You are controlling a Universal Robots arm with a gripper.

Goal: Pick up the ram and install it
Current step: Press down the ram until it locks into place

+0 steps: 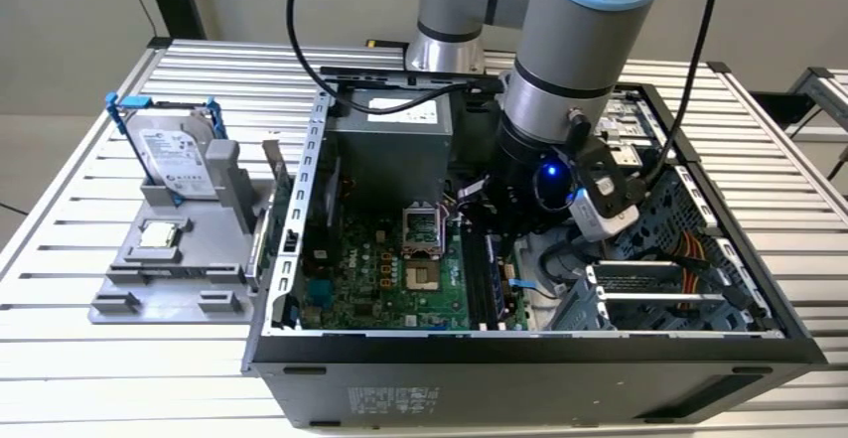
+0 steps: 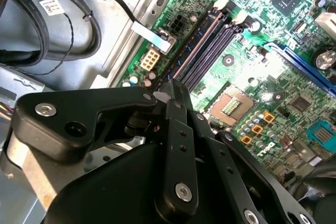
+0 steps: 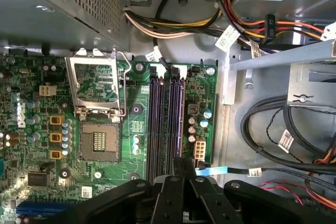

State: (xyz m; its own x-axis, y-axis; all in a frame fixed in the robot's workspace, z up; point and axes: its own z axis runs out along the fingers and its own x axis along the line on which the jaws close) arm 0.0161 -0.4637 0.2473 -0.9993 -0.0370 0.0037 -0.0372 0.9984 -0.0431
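Gripper (image 3: 182,174) positioned inside the computer case (image 1: 530,344), directly above the motherboard's memory slots (image 3: 167,121); fingers drawn together; grasped object cannot be determined.

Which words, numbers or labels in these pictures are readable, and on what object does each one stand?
None can be read.
Hard drive label: too blurred.
Power supply sticker: too blurred.
Computer case front sticker: too small.
Cable tags: print too small in both wrist views.
Motherboard markings: too small.
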